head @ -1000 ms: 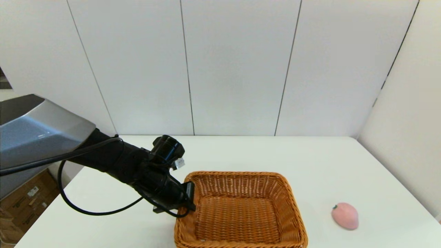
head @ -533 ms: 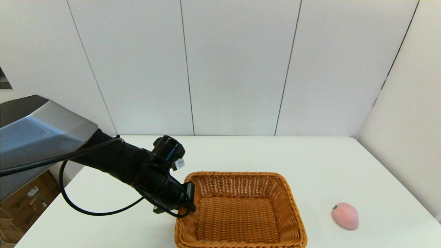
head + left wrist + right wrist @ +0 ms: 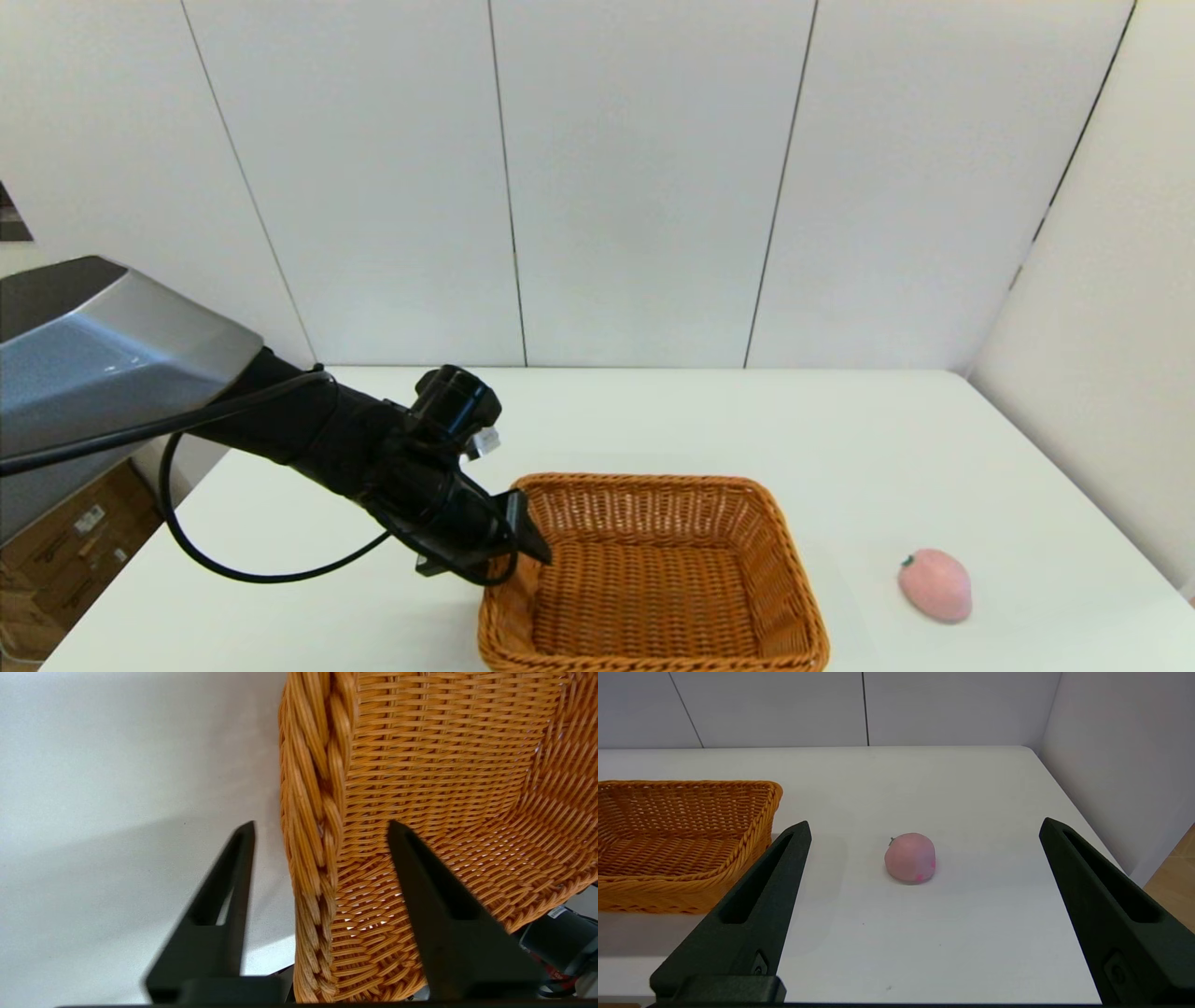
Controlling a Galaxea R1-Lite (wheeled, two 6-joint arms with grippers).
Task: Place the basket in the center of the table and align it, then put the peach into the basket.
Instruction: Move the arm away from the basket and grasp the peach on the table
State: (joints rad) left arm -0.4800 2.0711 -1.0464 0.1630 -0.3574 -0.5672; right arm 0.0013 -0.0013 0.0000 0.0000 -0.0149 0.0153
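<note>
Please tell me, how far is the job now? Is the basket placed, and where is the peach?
Done: the basket stands about mid-table. In hand: the left gripper is open, its fingers astride the basket's left rim without pinching it, so aligning may be unfinished. Left: the peach lies on the table right of the basket, untouched; the right gripper waits open, facing it.

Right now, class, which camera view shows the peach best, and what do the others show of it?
The right wrist view: the peach lies whole on the table, between the open right gripper fingers. The head view shows it smaller, at the table's right. The left wrist view shows none of it, only the basket.
</note>
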